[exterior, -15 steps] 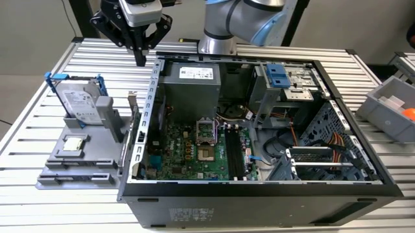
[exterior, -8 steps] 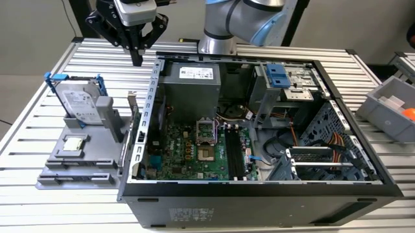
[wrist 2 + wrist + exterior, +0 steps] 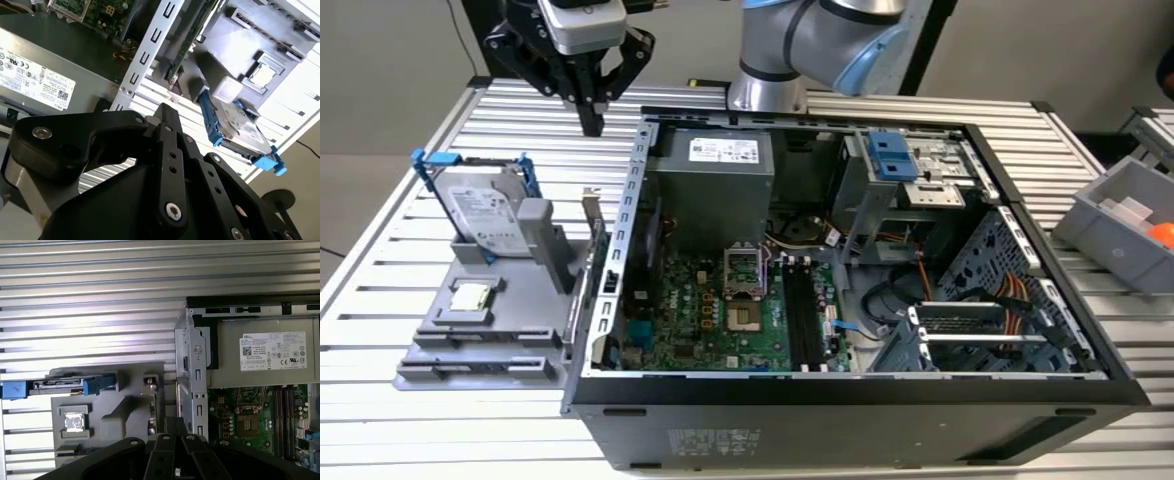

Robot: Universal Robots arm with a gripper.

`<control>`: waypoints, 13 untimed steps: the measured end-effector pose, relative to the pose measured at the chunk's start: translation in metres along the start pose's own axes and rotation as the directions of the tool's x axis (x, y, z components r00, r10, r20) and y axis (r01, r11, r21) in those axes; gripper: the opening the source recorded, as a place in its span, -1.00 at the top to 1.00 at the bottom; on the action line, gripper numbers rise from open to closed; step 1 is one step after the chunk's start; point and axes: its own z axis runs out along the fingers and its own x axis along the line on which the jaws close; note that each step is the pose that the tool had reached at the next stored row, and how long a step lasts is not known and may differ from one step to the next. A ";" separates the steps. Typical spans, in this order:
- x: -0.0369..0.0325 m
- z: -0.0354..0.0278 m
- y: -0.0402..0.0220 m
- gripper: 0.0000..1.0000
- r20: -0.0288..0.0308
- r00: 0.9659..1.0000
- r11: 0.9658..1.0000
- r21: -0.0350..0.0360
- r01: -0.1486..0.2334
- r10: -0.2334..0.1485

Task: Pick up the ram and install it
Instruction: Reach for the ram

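While my gripper hung fingers-down, jaws pressed together and empty, the ram stood below it in the gray holder, long axis roughly level, in a low slotted mount beside the computer case.

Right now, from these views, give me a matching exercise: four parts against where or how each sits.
1 hard drive
2 processor chip
3 ram
4 power supply

a inside the case
b on edge in the grey holder's low slots
c lying flat in the grey holder
d in a blue frame

Pairs: 1-d, 2-c, 3-b, 4-a
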 end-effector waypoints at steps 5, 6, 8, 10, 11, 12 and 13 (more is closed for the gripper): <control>0.0068 0.0000 -0.0005 1.00 0.000 1.000 1.000 0.000 0.000 0.000; 0.0082 0.0000 -0.0006 1.00 0.000 1.000 1.000 0.000 0.000 0.000; 0.0111 -0.0001 -0.0008 1.00 0.000 1.000 1.000 0.000 0.000 0.000; 0.0138 -0.0002 -0.0010 1.00 0.000 1.000 1.000 0.000 0.000 0.000; 0.0152 -0.0002 -0.0011 1.00 0.000 1.000 1.000 0.000 0.000 0.000; 0.0165 -0.0001 -0.0012 1.00 0.000 1.000 1.000 0.000 0.000 0.000; 0.0178 -0.0002 -0.0013 1.00 0.000 1.000 1.000 0.000 0.000 0.000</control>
